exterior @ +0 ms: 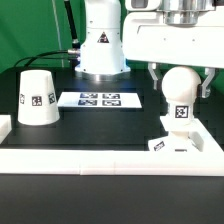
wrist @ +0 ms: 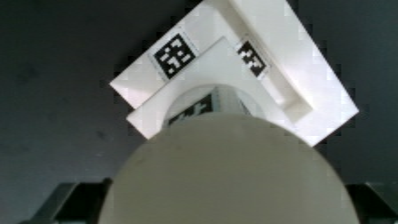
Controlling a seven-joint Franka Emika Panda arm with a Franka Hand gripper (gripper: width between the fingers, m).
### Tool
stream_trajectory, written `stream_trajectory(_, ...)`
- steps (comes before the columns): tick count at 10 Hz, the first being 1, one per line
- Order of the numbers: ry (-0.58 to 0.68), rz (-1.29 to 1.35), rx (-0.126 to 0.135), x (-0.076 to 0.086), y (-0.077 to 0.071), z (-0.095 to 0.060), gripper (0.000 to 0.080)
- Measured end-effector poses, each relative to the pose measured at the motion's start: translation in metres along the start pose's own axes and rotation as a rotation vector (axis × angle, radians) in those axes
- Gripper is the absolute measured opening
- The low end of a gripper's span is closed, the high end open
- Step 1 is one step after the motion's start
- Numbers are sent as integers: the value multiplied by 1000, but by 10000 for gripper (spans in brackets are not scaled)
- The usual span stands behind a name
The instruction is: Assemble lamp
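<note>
Bulb (exterior: 180,100) upright on the base (exterior: 186,144), fingers (exterior: 156,80) pinching its round head.
Exterior view: the all-white bulb, a square tag on its neck, stands on the flat square tagged base at the exterior view's right of the black bench (exterior: 100,130). The tapered shade (exterior: 37,97) sits wide end down, well apart at the left, with the marker board (exterior: 100,99) between them. Wrist view: the bulb (wrist: 222,170) fills the foreground as a smooth dome over the tagged base (wrist: 222,60), with dark fingers (wrist: 71,203) at both flanks.
</note>
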State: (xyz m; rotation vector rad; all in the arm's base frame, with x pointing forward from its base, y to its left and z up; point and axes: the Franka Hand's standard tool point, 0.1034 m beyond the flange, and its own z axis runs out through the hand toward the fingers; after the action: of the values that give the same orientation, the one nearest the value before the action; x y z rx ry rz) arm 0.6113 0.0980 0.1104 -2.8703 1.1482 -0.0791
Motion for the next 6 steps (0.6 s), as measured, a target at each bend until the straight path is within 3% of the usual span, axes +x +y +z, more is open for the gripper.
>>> stream_trajectory(6, -34, 334, 6, -5, -1, 1, 579)
